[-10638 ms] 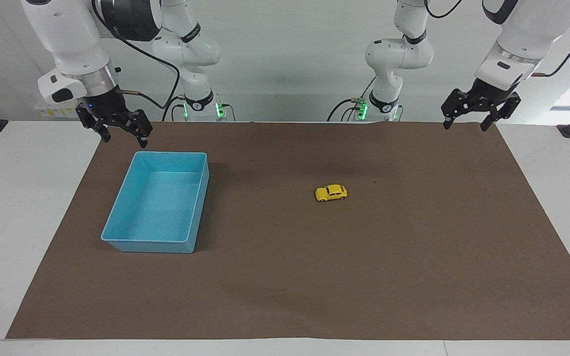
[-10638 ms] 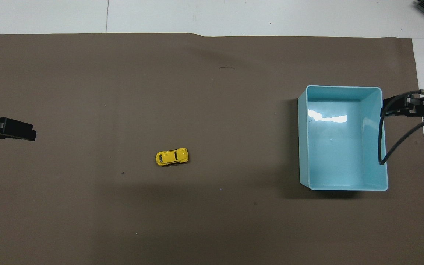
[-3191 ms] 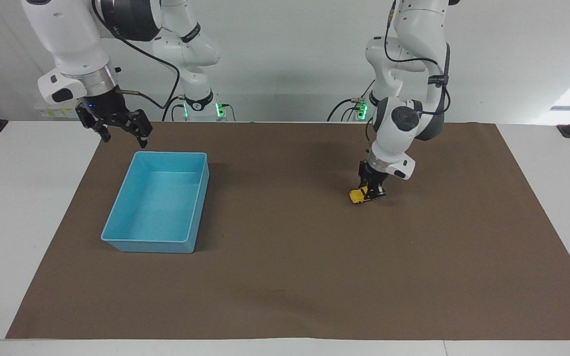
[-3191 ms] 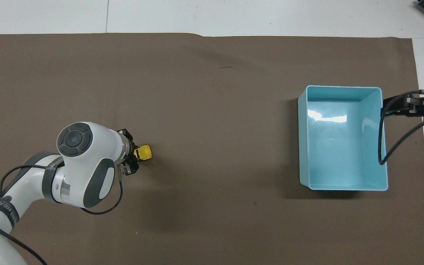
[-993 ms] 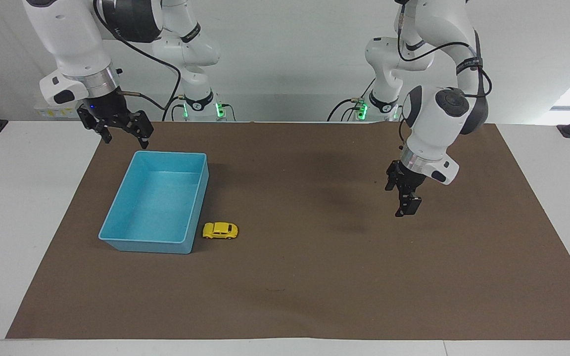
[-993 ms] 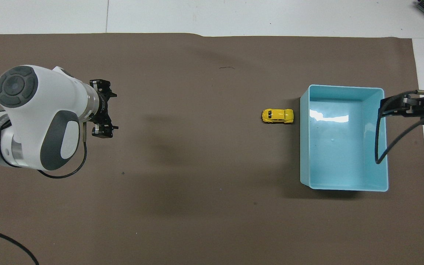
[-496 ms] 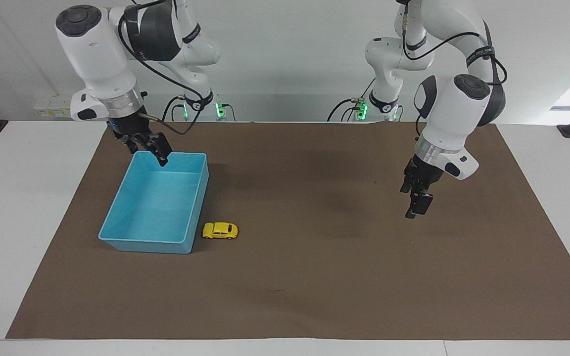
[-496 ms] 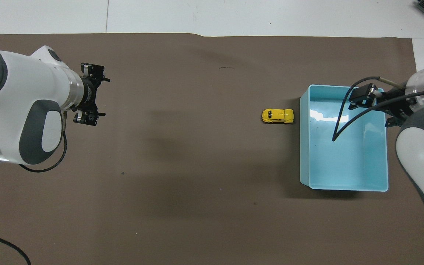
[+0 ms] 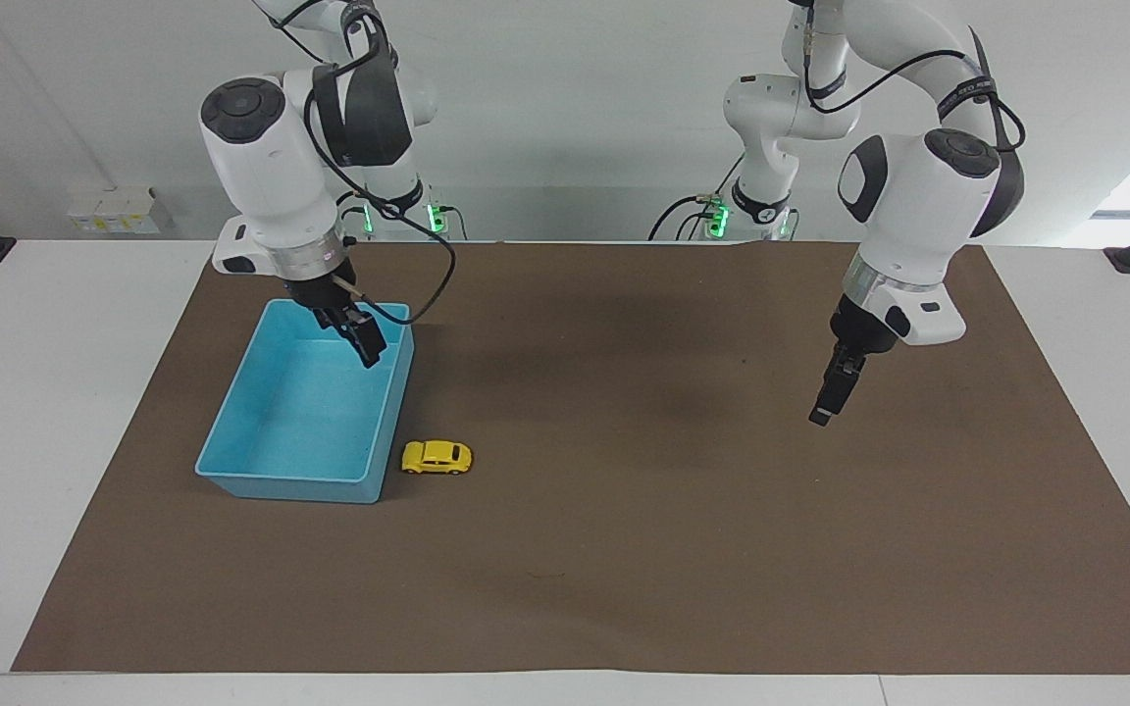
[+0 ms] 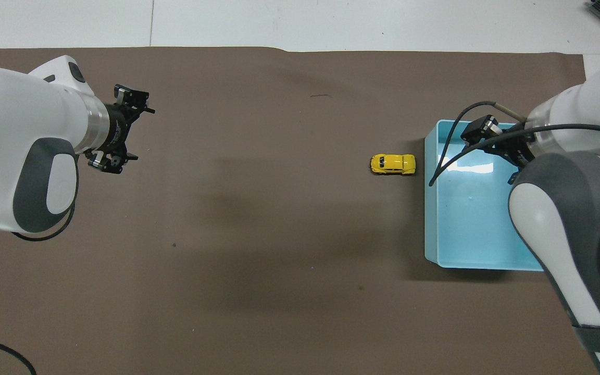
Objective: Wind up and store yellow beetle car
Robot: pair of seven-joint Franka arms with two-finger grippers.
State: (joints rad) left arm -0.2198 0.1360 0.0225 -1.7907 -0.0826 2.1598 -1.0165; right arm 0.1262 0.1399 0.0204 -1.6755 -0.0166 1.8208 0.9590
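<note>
2 grippers hang in the air, and we see nothing in either. On its wheels on the brown mat (image 9: pixel 624 549), the yellow beetle car (image 9: pixel 436 457) sits just beside the blue bin (image 9: pixel 231 431), outside it, at the corner farther from the robots. Our right gripper (image 9: pixel 366 345) hovers over the bin, fingers apart. Our left gripper (image 9: pixel 825 402) hovers over bare mat toward the left arm's end, well apart from the car, fingers spread.
</note>
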